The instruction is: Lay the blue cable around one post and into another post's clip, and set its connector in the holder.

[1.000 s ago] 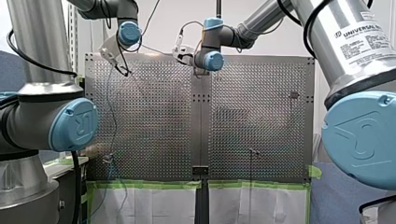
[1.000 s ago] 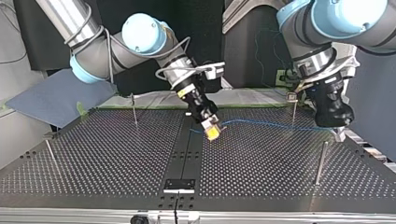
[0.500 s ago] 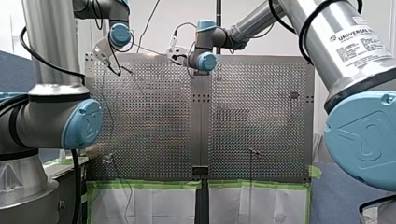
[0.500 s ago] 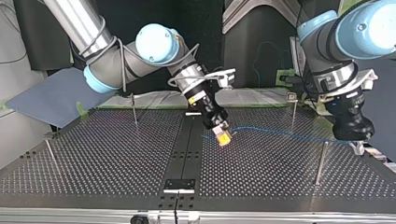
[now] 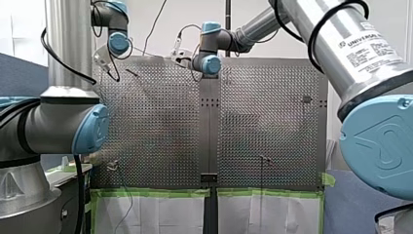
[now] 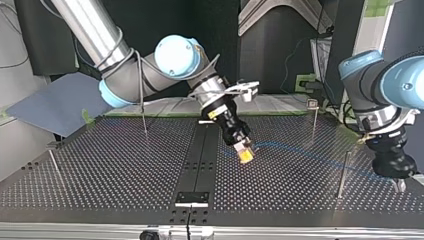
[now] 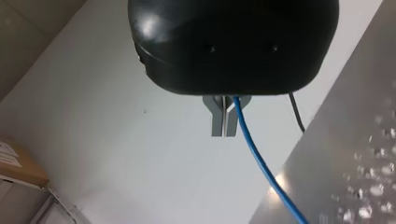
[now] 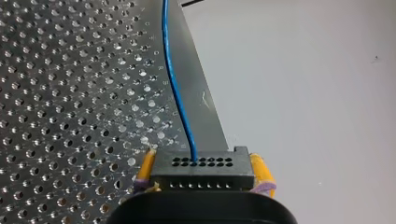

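- Two grippers share the blue cable (image 6: 305, 152) over the perforated table (image 6: 110, 175); the top view places everything from the table's dark centre strip (image 6: 200, 155).
- Just right of the strip, my right gripper (image 6: 245, 156) clamps the black connector (image 8: 201, 169) between yellow pads (image 8: 261, 172), clear of the table.
- Further right, the cable passes on the camera's side of a clip post (image 6: 314, 120), then crosses a plain post (image 6: 342, 172).
- Farthest right of the strip, my left gripper (image 6: 398, 184) pinches the cable between metal fingers (image 7: 219, 116).
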